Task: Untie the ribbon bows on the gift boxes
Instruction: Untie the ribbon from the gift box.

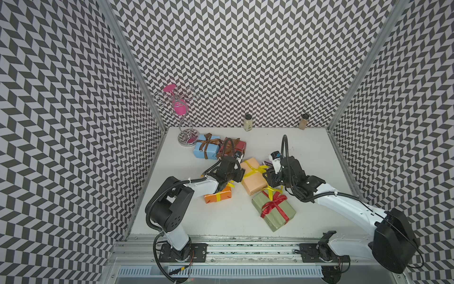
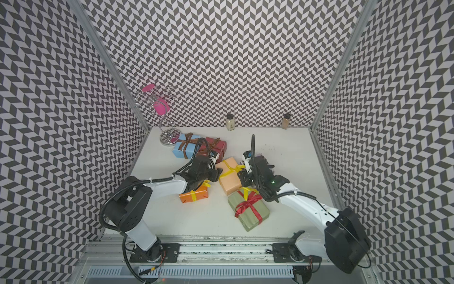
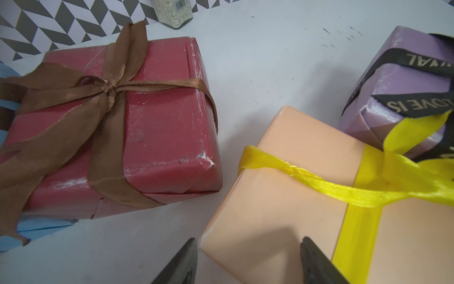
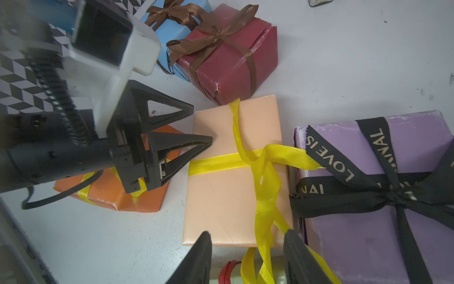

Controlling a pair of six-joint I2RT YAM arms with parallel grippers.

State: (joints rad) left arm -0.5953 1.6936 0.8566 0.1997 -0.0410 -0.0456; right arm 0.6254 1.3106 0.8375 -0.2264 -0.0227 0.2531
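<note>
1. Top views: white table [image 1: 221, 221] across lower centre of frame, both arms reaching in from the bottom edge.
2. Left gripper [image 4: 202, 124]: fingers spread wide, nothing held; tips at a corner of the peach box [image 1: 254, 183], centre of frame. Contact with the box not determinable.
3. Right gripper [image 4: 248, 236]: fingers parted, nothing clamped; poised over the end of the peach box, loose tails of the yellow ribbon [image 4: 265, 196] passing between the fingers unpinched.
4. Olive green box [image 1: 272, 220]: lower right of centre, red ribbon [image 1: 272, 204] tied in a bow.
5. Lilac box [image 4: 344, 241]: just beside the peach box, mostly hidden under the right arm in both top views; black lettered ribbon [image 4: 393, 196] tied in a bow.
6. Dark red box [image 1: 239, 146]: above centre, brown ribbon [image 3: 109, 87] tied in a bow.
7. Light blue box [image 1: 210, 151]: touching the dark red box on its left, brown bow [image 1: 207, 140] on top.
8. Orange box [image 1: 211, 198]: left of the peach box, partly under the left arm, yellow band [image 1: 217, 196] around it.
9. Two spice jars [image 1: 248, 122] [image 1: 303, 121]: well apart, against the back wall.
</note>
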